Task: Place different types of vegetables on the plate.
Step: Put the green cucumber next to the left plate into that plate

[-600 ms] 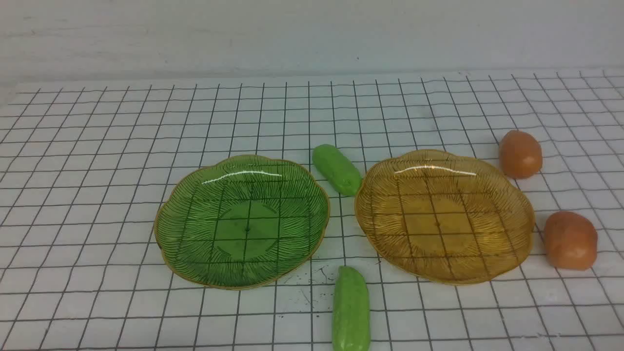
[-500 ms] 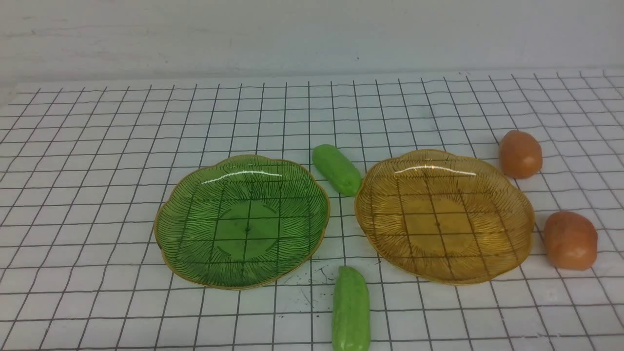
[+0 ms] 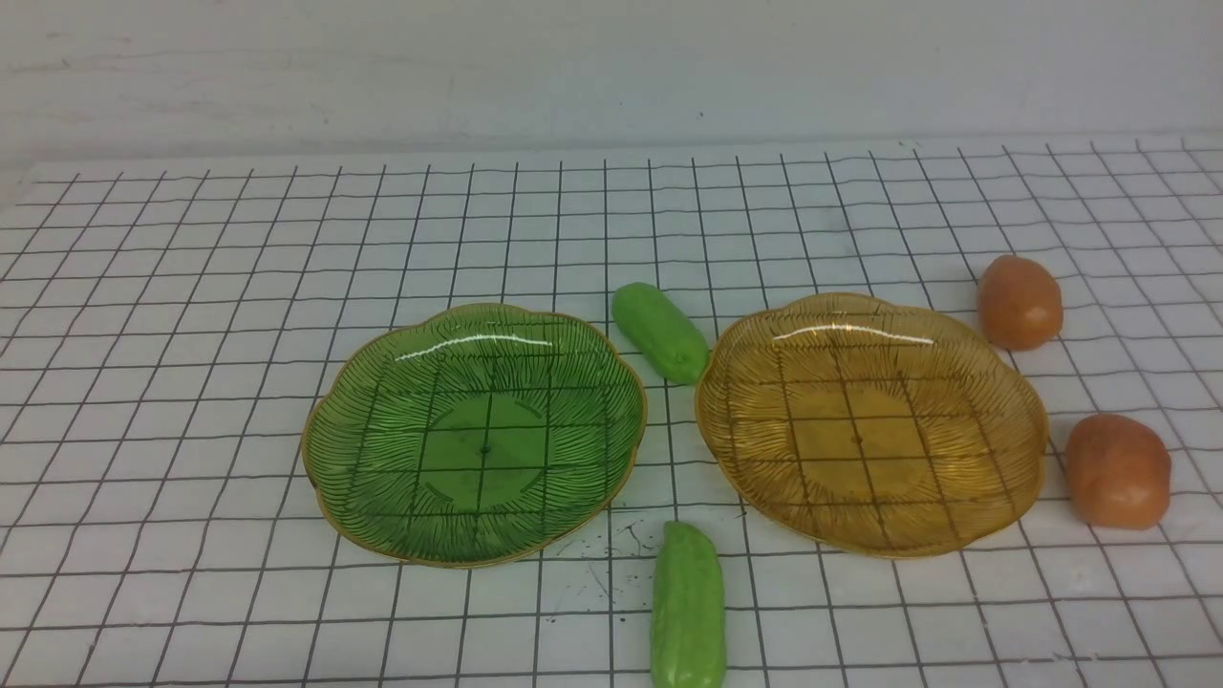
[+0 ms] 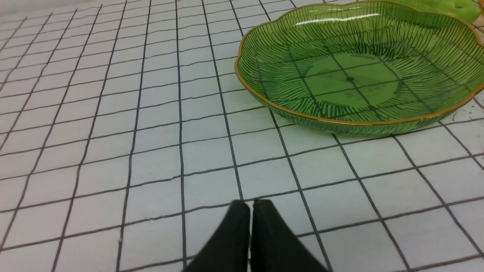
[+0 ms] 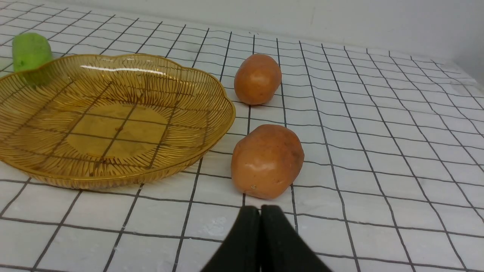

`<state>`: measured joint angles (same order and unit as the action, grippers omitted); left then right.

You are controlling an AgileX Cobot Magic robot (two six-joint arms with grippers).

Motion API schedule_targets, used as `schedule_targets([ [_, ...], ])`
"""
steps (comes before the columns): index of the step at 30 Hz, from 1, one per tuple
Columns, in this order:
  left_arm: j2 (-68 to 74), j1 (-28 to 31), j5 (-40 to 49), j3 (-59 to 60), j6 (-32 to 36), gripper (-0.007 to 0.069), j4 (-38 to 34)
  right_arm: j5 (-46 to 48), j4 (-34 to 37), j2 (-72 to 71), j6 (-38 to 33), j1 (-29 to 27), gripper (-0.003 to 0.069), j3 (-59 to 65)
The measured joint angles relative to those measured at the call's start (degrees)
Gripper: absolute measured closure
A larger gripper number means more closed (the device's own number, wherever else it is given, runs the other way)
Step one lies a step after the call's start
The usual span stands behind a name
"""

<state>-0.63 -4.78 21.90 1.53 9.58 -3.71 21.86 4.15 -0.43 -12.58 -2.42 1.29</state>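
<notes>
A green plate (image 3: 475, 432) and an amber plate (image 3: 869, 422) sit side by side on the gridded table, both holding nothing. One green cucumber piece (image 3: 660, 332) lies between their far rims. Another cucumber piece (image 3: 687, 607) lies at the front edge. Two orange-brown potato lumps (image 3: 1019, 301) (image 3: 1117, 470) rest right of the amber plate. In the left wrist view, my left gripper (image 4: 251, 204) is shut and empty, short of the green plate (image 4: 264, 105). In the right wrist view, my right gripper (image 5: 260, 209) is shut and empty, just short of the near potato (image 5: 267, 160). Neither arm shows in the front view.
A pale wall (image 3: 611, 67) rises behind the table's far edge. The far potato (image 5: 257, 78) and the amber plate's rim (image 5: 227, 113) lie beyond the right gripper. Small dark specks (image 3: 611, 545) mark the cloth between the plates.
</notes>
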Motion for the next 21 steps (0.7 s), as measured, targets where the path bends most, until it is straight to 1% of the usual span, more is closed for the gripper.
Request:
schedule_targets([
  [9, 0.0, 0.0, -0.1, 0.0, 0.0, 0.0632, 1.2, 0.0, 0.0, 0.0, 0.0, 0.0, 0.0673, 0.0],
  [12, 0.0, 0.0, -1.7, 0.1, -1.8, 0.0632, -1.6, 0.0, 0.0, 0.0, 0.0, 0.0, 0.0673, 0.0],
  [15, 0.0, 0.0, -7.0, 0.1, -7.5, 0.0632, -12.7, 0.0, 0.0, 0.0, 0.0, 0.0, 0.0673, 0.0],
  [16, 0.0, 0.0, -7.8, 0.1, -8.4, 0.0632, -14.2, 0.0, 0.0, 0.0, 0.0, 0.0, 0.0673, 0.0],
  [17, 0.0, 0.0, -9.9, 0.1, -10.5, 0.0632, -20.9, 0.0, 0.0, 0.0, 0.0, 0.0, 0.0673, 0.0],
  [19, 0.0, 0.0, -11.1, 0.1, -11.4, 0.0632, -25.1, 0.0, 0.0, 0.0, 0.0, 0.0, 0.0673, 0.0],
  [20, 0.0, 0.0, -12.0, 0.1, -12.0, 0.0632, -28.4, 0.0, 0.0, 0.0, 0.0, 0.0, 0.0673, 0.0],
  [21, 0.0, 0.0, -13.7, 0.1, -12.0, 0.0632, -33.3, 0.0, 0.0, 0.0, 0.0, 0.0, 0.0673, 0.0],
])
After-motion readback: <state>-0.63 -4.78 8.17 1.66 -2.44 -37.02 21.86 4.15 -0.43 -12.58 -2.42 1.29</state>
